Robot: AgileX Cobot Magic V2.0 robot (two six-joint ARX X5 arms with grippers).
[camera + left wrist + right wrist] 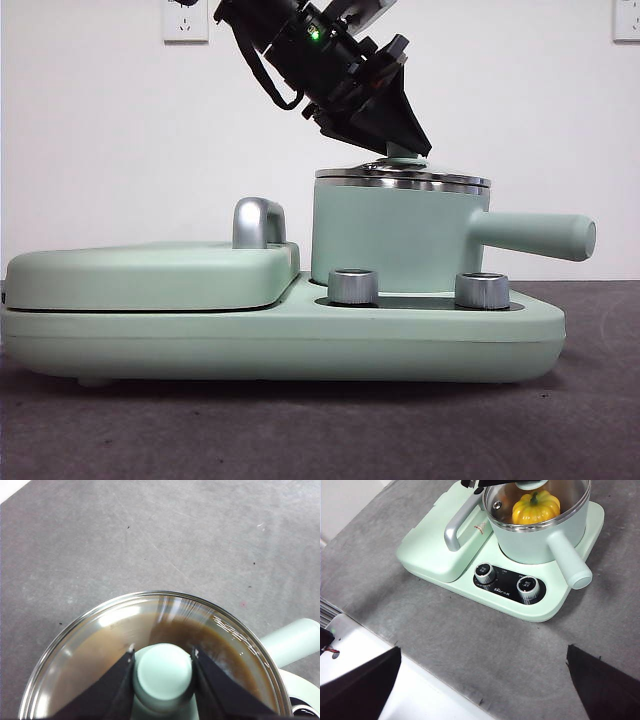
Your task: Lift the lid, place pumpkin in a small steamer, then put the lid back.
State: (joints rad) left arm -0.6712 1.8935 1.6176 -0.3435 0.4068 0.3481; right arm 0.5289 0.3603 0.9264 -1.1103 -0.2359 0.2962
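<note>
**Lid on the pot, left gripper around the knob**

Front view: appliance base (300,340), mint green, sits on a dark grey felt-like table surface (300,430) before a plain white wall, with white wall sockets (185,18) at the top edge. The small steamer (395,235) stands on the base above two steel dials (353,286), its long handle pointing to 3 o'clock. The lid (402,178) lies level on the steamer's rim. The left gripper (405,152) comes down from 11 o'clock, big and dark with a green light on its body, its tip at the lid's knob. At 9 o'clock of the pot lies the flat griddle cover (150,275) with a steel loop handle (258,222). No writing can be read here.

Left wrist view: the two black jaws stand clenched on either side of the mint-green knob (162,675), touching it. Glass around it shows brownish reflections; the pumpkin cannot be made out through it. Grey tabletop lies beyond.

Right wrist view: the right gripper (482,680) hangs well apart from the appliance, jaws spread wide, grasping nothing. The pumpkin (536,507) sits inside the steamer, seen through the glass. A black control panel (507,584) carries small white print, too small to read, and a red triangle mark (479,528) sits on the griddle cover.
</note>
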